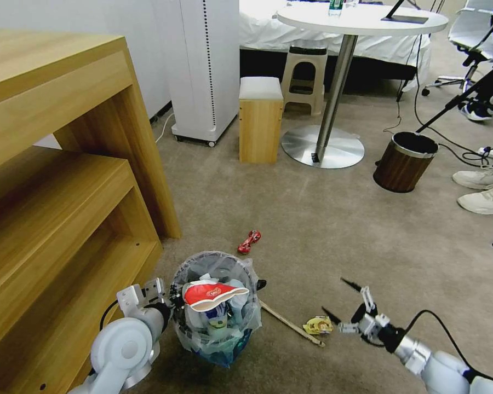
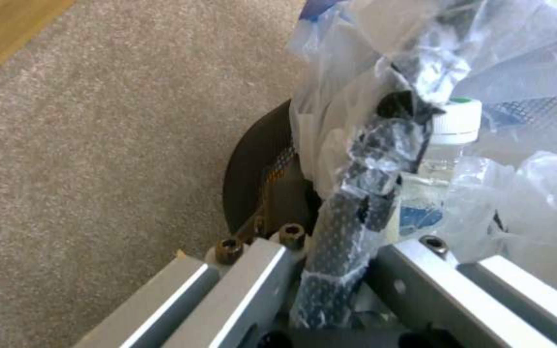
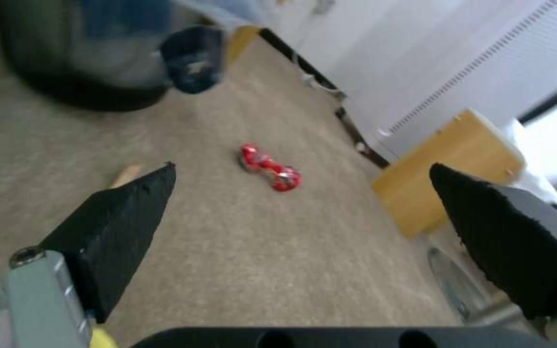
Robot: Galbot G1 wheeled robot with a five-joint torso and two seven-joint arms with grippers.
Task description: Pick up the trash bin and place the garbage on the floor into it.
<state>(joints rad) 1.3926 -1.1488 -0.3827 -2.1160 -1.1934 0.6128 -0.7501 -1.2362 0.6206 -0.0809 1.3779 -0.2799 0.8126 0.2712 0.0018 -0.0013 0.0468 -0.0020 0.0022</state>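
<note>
Beige short-pile carpet (image 1: pixel 312 219) covered the floor, with a wooden shelf unit (image 1: pixel 55 180) along the robot's left, and farther back a white tower appliance (image 1: pixel 202 65), a small wooden stool (image 1: pixel 261 117), a round white pedestal table (image 1: pixel 361 19) and a brown wood-grain bin with a silver rim (image 1: pixel 404 161). The trash bin (image 1: pixel 216 306), a small dark wire-mesh one lined with a crinkly clear plastic bag, sat low in front of the robot, just beside the shelf unit's base, and was piled with litter: a red-and-white wrapper (image 1: pixel 213 294) lay across the top with a plastic bottle (image 1: pixel 217 320) under it. The left gripper (image 1: pixel 161 295) was at the bin's left rim; in the left wrist view its metal fingers (image 2: pixel 253 275) were closed on the mesh rim (image 2: pixel 349 212) and the bag folded over it, with a bottle's white cap (image 2: pixel 457 121) just inside. The right gripper (image 1: pixel 342 303) hovered above the carpet to the right of the bin, its black-tipped fingers (image 3: pixel 117 227) spread wide and holding nothing. Just beside it on the carpet lay a small yellow wrapper (image 1: pixel 317 326), touching or nearly touching the end of a wooden stick (image 1: pixel 290 324) that ran back toward the bin. A crumpled red wrapper (image 1: pixel 249 241) lay on the carpet beyond the bin, apart from it; in the right wrist view the same red wrapper (image 3: pixel 269 167) appeared ahead, between the spread fingers.
</note>
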